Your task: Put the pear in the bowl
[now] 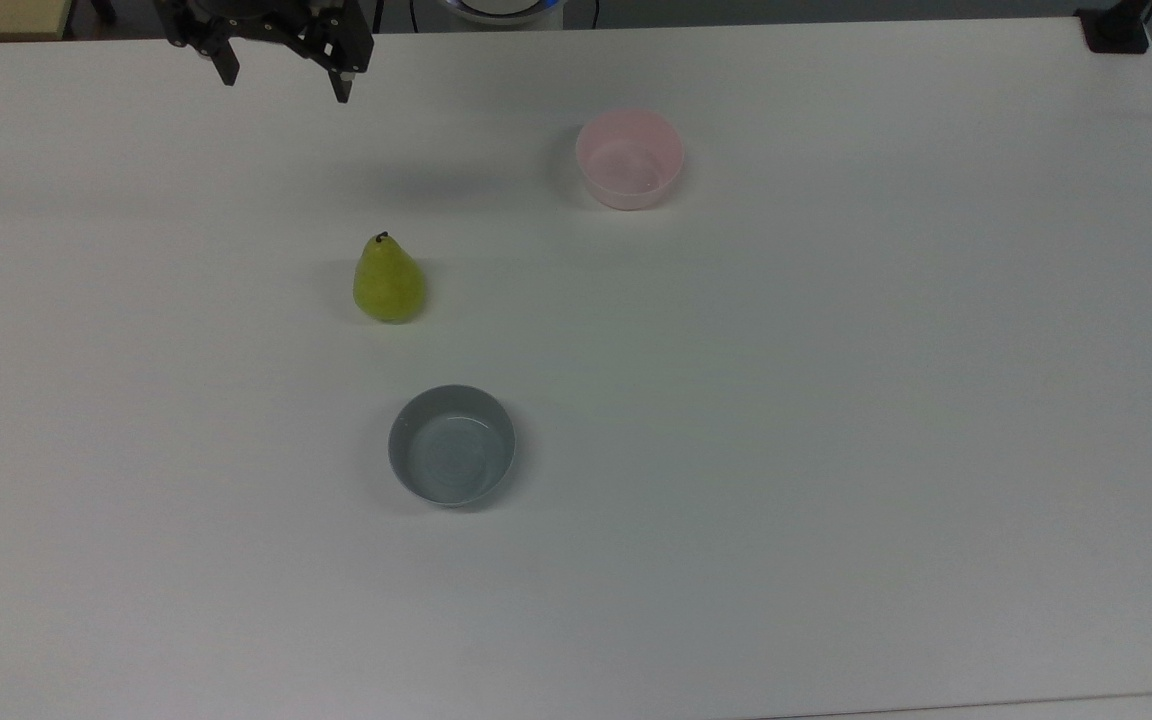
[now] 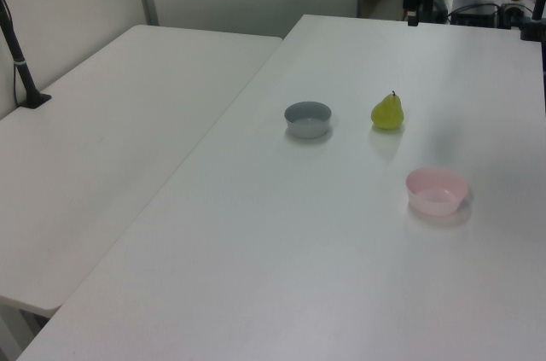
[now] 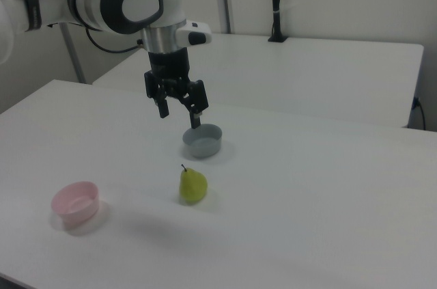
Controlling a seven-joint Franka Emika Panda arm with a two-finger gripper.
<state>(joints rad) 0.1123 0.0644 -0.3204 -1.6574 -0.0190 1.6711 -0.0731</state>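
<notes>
Top view puts my gripper [image 1: 284,85] at the counter's [image 1: 836,450] twelve o'clock edge, fingers spread wide and holding nothing, hanging in the air. The pear [image 1: 389,281] stands upright on the counter, stem up, at about five o'clock from the gripper and well apart from it. The pink bowl [image 1: 630,158] sits at two o'clock from the pear, the grey-blue bowl [image 1: 452,444] at five o'clock. I judge this the approach step: next I must bring the gripper over the pear, descend, and close around its wide base.
</notes>
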